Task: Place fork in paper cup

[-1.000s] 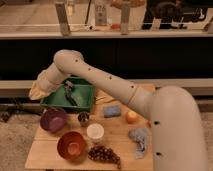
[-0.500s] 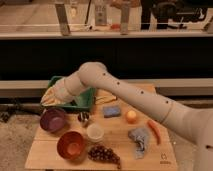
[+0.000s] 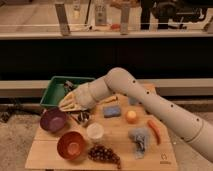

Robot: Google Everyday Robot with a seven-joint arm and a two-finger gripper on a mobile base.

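The small white paper cup (image 3: 95,131) stands upright on the wooden table (image 3: 165,155), in front of a small dark metal cup (image 3: 82,118). My gripper (image 3: 69,103) hangs at the end of the cream arm, over the front right edge of the green bin (image 3: 54,91), above and to the left of both cups. I cannot make out a fork for certain; some dark items (image 3: 68,85) lie in the bin behind the gripper, and I cannot tell whether the gripper holds anything.
A purple bowl (image 3: 53,120) and an orange bowl (image 3: 71,145) stand at the front left. Grapes (image 3: 104,154), a blue sponge (image 3: 111,111), an orange fruit (image 3: 131,116), a red-orange vegetable (image 3: 154,130) and a grey cloth (image 3: 140,140) lie to the right.
The arm has swung right and forward; the gripper has come from over the left of the green bin to its front right edge, nearer the cups.
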